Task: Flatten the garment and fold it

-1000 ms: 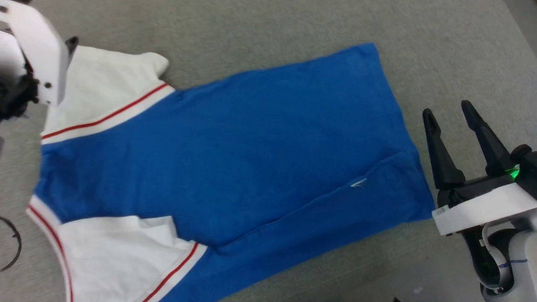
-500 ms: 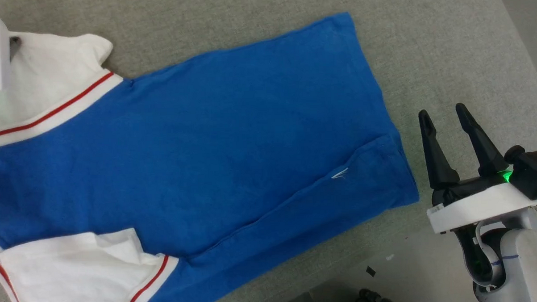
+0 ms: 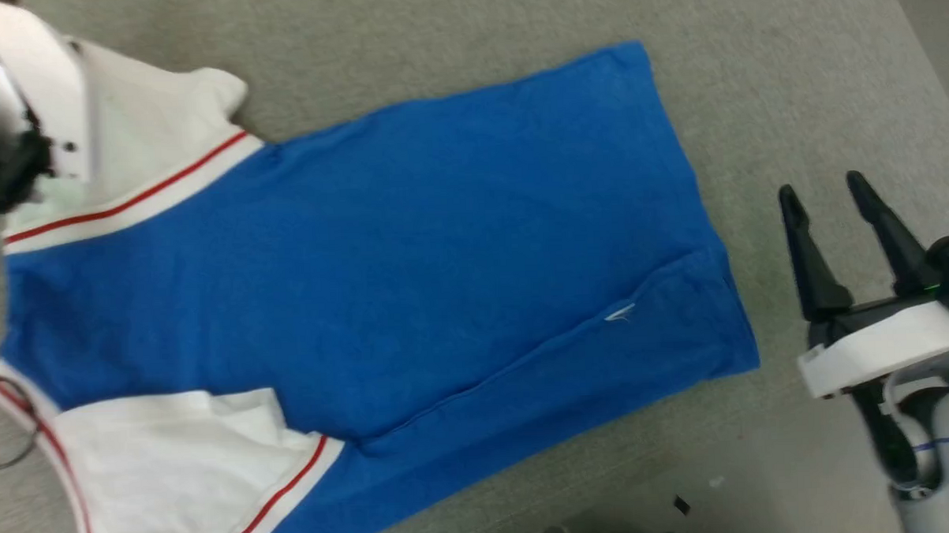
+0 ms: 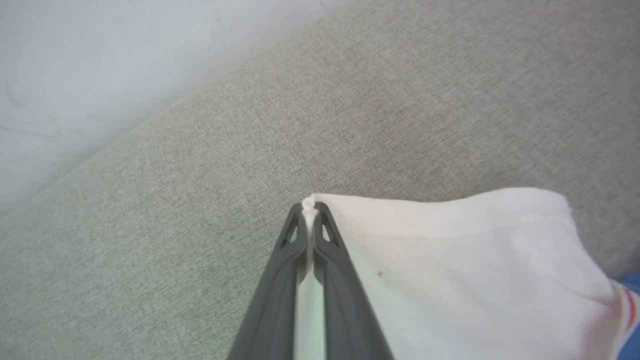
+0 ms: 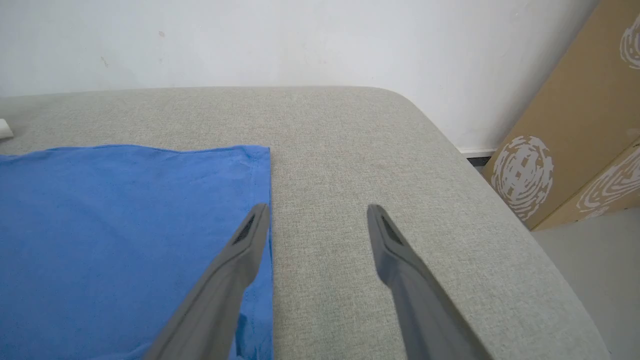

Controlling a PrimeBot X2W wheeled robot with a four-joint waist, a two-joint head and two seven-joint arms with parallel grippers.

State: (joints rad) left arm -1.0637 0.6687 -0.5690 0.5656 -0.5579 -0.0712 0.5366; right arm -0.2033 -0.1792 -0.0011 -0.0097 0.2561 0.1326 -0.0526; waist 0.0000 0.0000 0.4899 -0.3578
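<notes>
The garment (image 3: 411, 245), a royal-blue shirt with white sleeves and red-striped trim, lies spread across the grey cushioned surface (image 3: 451, 38), its plain side up and its hem toward the right. A long crease runs along its lower part. In the left wrist view my left gripper (image 4: 309, 204) is shut on the corner of the far white sleeve (image 4: 450, 270). In the head view that arm's white wrist (image 3: 38, 84) covers this sleeve's end. My right gripper (image 3: 823, 191) stands open just right of the hem (image 5: 260, 200), off the cloth.
The grey surface ends in a rounded corner at the far right (image 5: 430, 120), with a white wall (image 5: 250, 40) behind. Brown cardboard boxes (image 5: 575, 130) stand beyond that corner. A thin dark cable (image 3: 7, 456) loops at the left edge.
My left gripper has shut on the white sleeve's corner. The head camera swung left and back, so the whole picture has shifted. The right gripper stays open beside the hem.
</notes>
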